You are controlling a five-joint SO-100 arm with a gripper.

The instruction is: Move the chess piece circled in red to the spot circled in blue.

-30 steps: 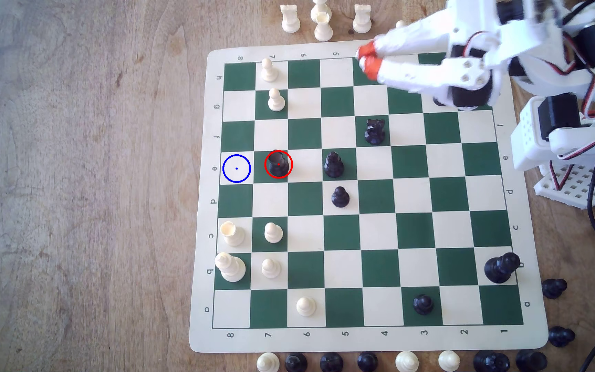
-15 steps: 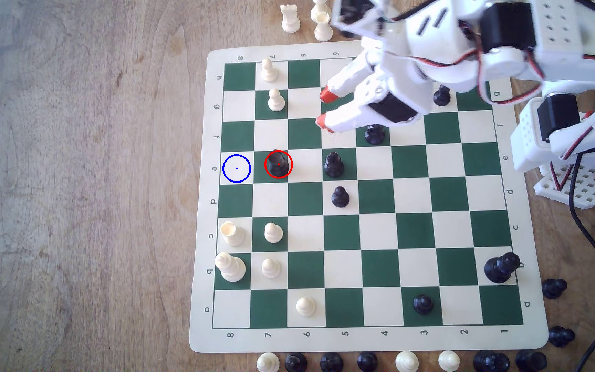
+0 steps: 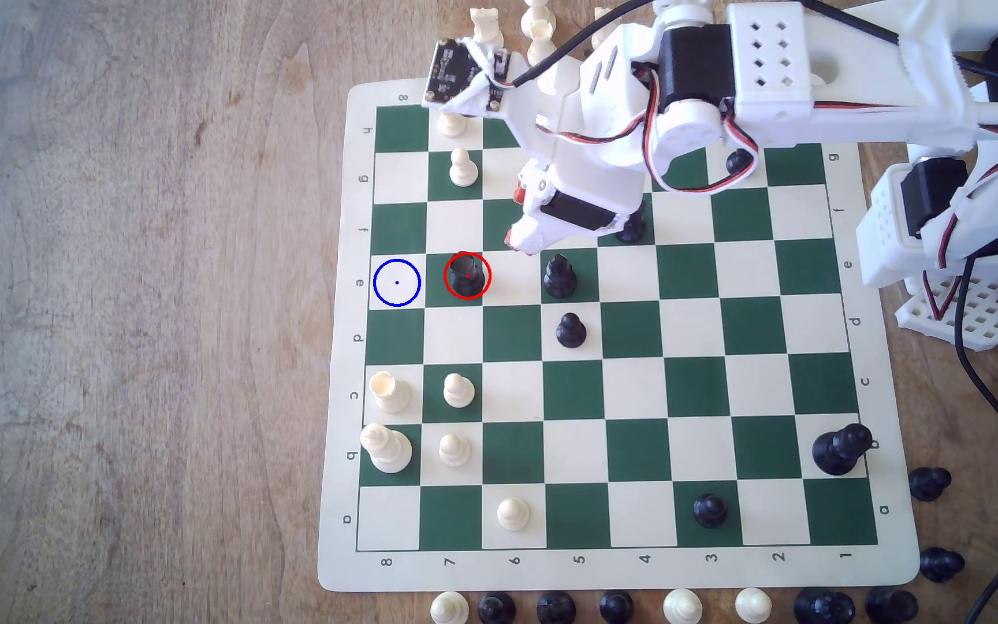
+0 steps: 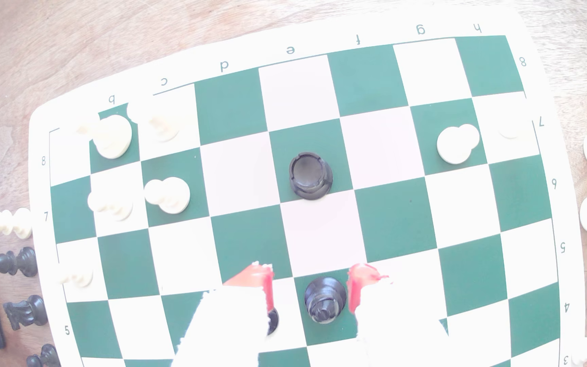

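Note:
The chess piece circled in red [image 3: 467, 276] is a stout black flat-topped tower standing upright on a green square. In the wrist view the same tower [image 4: 310, 175] stands ahead of the fingers. The spot circled in blue [image 3: 397, 282] is the bare cream square just to the tower's left in the exterior view. My gripper [image 3: 514, 217] hangs over the board up and to the right of the tower, apart from it. It is part open [image 4: 311, 282], its orange-tipped fingers [image 4: 262, 278] spread partway with nothing gripped.
A pointed black piece [image 3: 559, 276] stands two squares right of the tower and shows between my fingers, untouched [image 4: 325, 300]. A black pawn [image 3: 570, 330] and white pawns [image 3: 463, 168] [image 3: 459, 390] stand nearby. Spare pieces [image 3: 616, 606] line the chessboard's [image 3: 334, 420] edges.
The arm swung from the board's top right corner down and left toward the circled tower. The fingers, close together a second ago, have spread apart.

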